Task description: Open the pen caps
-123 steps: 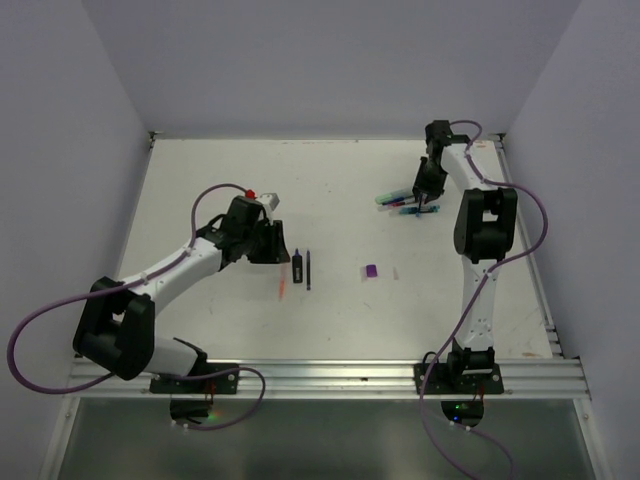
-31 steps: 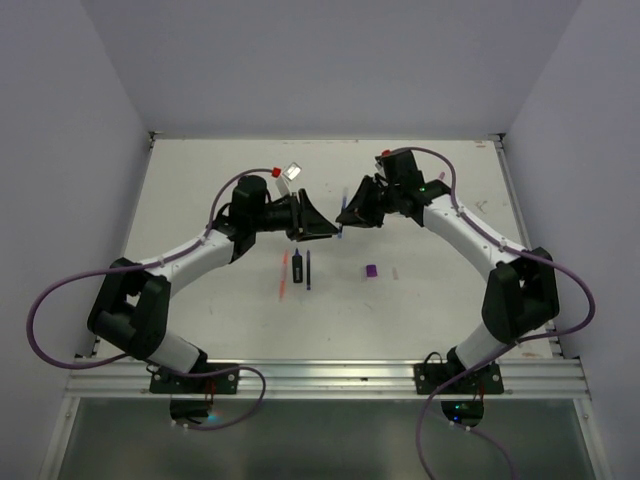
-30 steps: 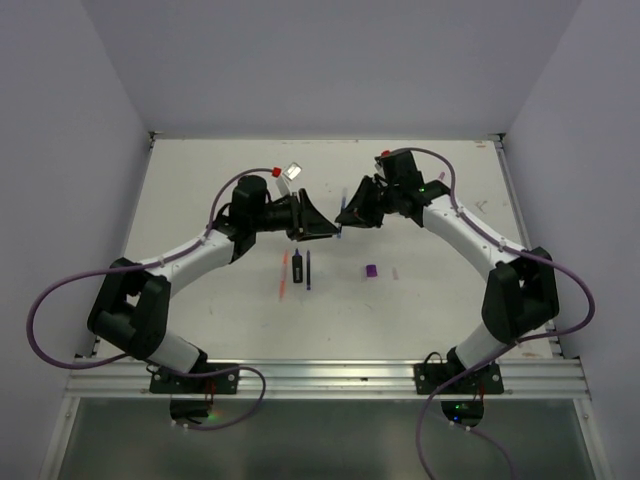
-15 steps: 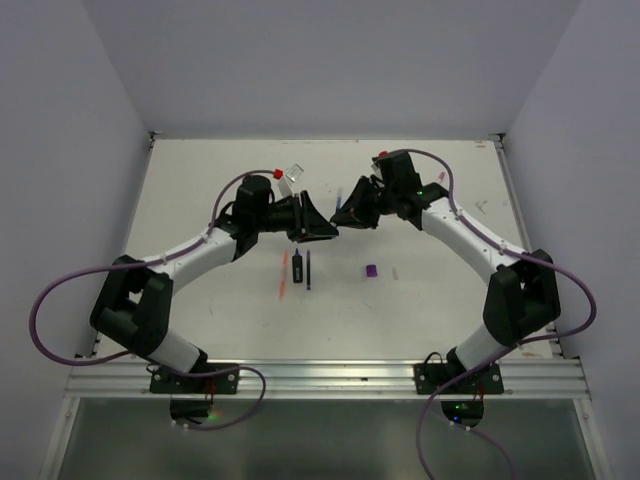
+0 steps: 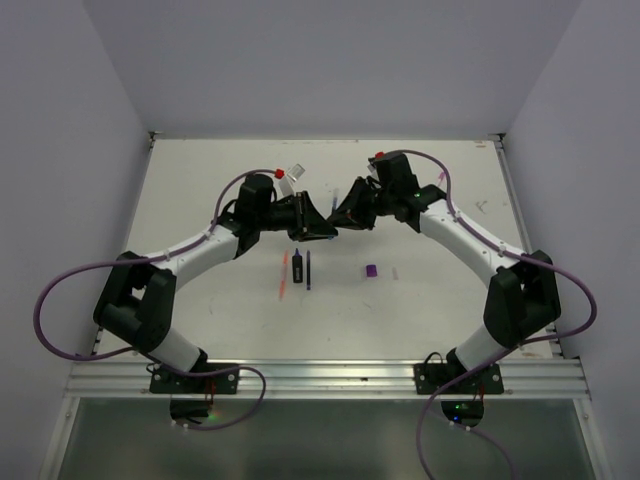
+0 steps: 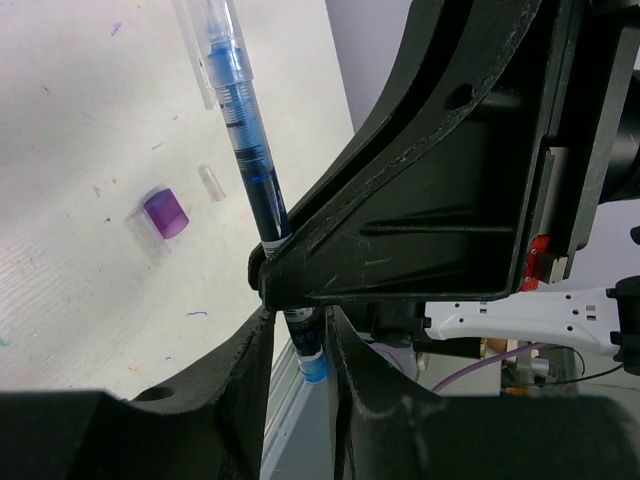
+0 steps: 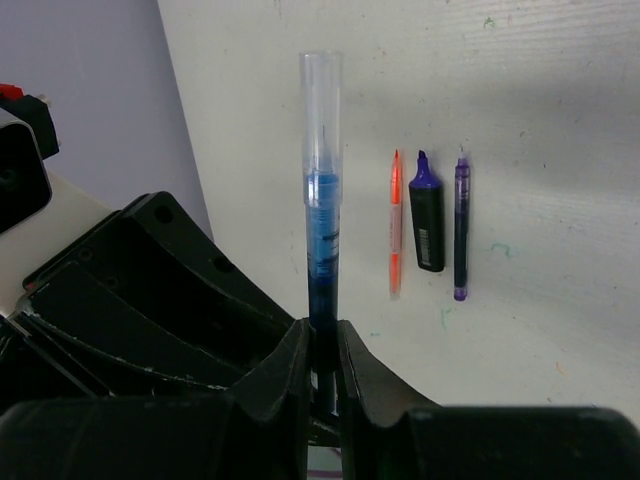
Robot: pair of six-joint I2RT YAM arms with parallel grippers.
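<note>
A blue pen [image 7: 322,220], its clear cap [image 7: 321,110] on, hangs above the middle of the white table [image 5: 200,180], clamped on the barrel by the right gripper [image 7: 322,345]. The left gripper [image 6: 300,350] straddles the pen's blue end, jaws narrowly apart (whether they touch it cannot be told). Below lie a purple cap [image 6: 166,212], an orange pen [image 7: 396,225], a purple highlighter [image 7: 427,215] and a purple pen [image 7: 460,225].
</note>
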